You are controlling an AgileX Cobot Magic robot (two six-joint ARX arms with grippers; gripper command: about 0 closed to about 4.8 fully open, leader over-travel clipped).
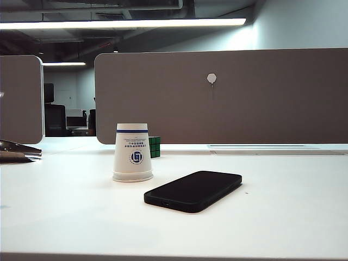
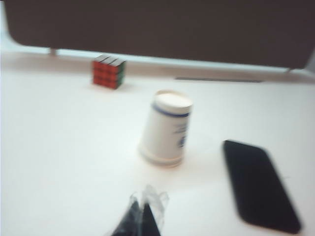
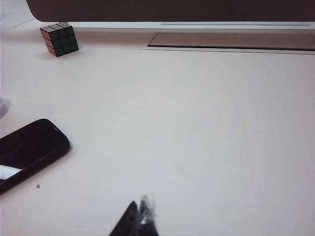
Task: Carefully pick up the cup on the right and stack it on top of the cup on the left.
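With my left gripper (image 2: 142,216) and right gripper (image 3: 140,219) both pinched shut, empty and retracted, I find one inverted white paper cup (image 1: 132,153) beside the black phone (image 1: 193,190), apparently already stacked; verify before regrasping.

A long ceiling lamp (image 1: 122,23) gives strong white light from above, and a second one glows further back on the left. The white table (image 1: 272,206) is very bright, almost washed out in both wrist views. The phone (image 1: 193,190) and the cup (image 1: 132,152) throw only soft, short shadows. The left wrist view is blurred everywhere; the cube (image 2: 108,71) looks smeared there. The exterior and right wrist views are sharp.
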